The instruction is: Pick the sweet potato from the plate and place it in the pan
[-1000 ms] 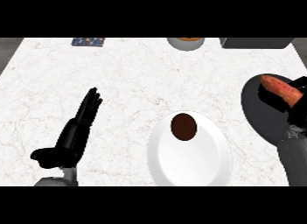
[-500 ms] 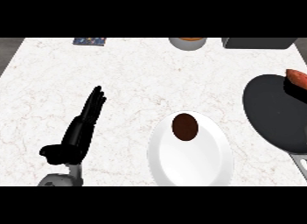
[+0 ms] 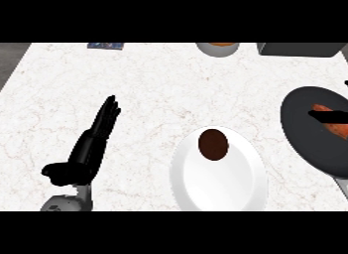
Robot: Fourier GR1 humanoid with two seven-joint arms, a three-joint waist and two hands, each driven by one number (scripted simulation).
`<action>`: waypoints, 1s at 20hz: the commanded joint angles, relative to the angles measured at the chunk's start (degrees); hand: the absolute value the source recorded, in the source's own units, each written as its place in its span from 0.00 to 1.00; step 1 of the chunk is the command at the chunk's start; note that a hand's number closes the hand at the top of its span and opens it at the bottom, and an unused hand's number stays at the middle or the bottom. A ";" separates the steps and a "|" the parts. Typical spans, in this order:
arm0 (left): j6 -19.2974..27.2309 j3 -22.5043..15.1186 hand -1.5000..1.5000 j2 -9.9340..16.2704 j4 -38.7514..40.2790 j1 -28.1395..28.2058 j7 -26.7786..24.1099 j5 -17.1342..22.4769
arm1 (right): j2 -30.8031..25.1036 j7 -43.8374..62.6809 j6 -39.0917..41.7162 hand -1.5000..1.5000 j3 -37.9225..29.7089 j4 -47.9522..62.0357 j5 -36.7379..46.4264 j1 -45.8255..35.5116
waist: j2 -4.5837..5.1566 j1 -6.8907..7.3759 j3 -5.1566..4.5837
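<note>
Right robot hand, fingers spread, over sweet potato in edge-cropped pan.

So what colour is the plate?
White, clearest in the head view: the plate has a dark brown round thing on it.

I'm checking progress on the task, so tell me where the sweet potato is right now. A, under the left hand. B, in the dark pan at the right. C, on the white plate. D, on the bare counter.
B: the orange sweet potato lies in the dark pan under the right hand's fingers.
</note>
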 commanded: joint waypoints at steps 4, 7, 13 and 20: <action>0.29 -0.58 0.50 -0.55 -1.74 1.12 0.78 -0.10 | 0.64 -17.03 -3.98 0.00 -8.51 4.98 -8.54 -3.00 | 0.05 -0.23 0.10; 2.14 -1.08 0.50 -1.92 -1.23 1.72 0.01 -1.36 | 1.47 -22.88 -5.56 0.00 -12.43 5.02 -12.78 -2.16 | -0.25 -0.99 -0.02; 1.22 0.61 0.50 -0.47 0.06 0.15 1.77 -0.88 | -4.08 -28.15 8.96 0.00 -18.20 4.15 -22.04 1.31 | -0.73 -2.46 -0.16; 0.68 -0.43 0.50 -0.71 -1.61 4.33 -0.39 -1.09 | -1.75 -28.89 25.74 0.00 -19.25 -2.76 -30.30 9.48 | -1.13 -3.05 -0.27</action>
